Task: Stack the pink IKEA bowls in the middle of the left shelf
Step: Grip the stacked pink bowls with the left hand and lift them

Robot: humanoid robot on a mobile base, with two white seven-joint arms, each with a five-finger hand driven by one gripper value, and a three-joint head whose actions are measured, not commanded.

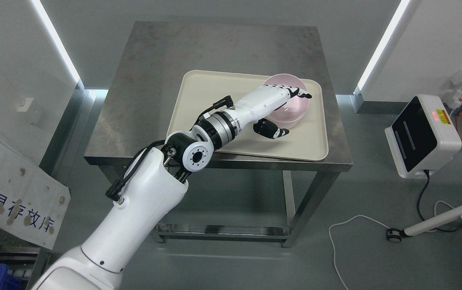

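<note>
- Pink bowl (291,105) upright at far right corner of cream tray (215,92), on steel tabletop (154,52).
- Left hand (273,108) reaching across tray from its near left; fingers (301,93) laid over bowl's rim, thumb (273,129) below its near side, open around bowl, grip not closed.
- Beside tabletop, right of tray: white device (422,135) with cable (352,229) on floor.
- Left of tray, low: printed sign (13,201) leaning.
</note>
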